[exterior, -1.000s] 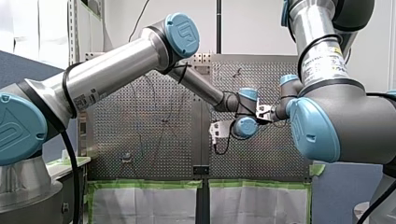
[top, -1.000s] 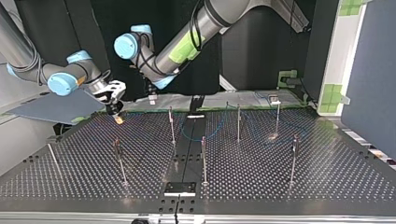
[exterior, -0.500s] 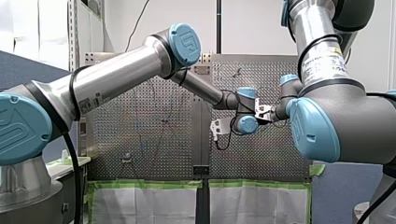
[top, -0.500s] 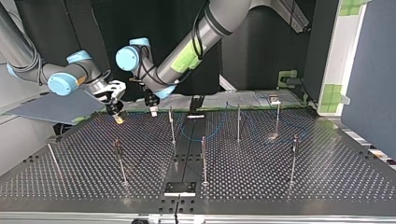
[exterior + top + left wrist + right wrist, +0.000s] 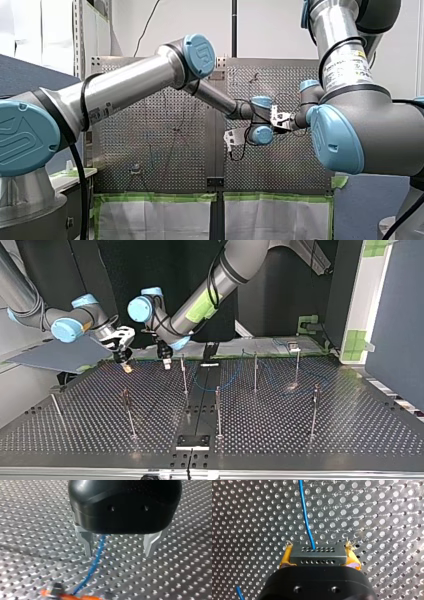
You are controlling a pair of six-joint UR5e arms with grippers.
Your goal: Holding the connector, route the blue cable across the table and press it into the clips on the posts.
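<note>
Grasping the connector [image 5: 317, 555] in my right hand [image 5: 319, 552], left hand [image 5: 118, 548] released astride the blue cable [image 5: 96, 557], no posts [image 5: 184, 371] clipped yet, I judge

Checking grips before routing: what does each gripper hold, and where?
My right gripper pinches the connector by its two short ends; my left gripper holds nothing.

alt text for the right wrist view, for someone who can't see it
My right gripper holds a grey connector between its yellow-padded jaws. A blue cable runs from the connector ahead over the perforated table.
</note>
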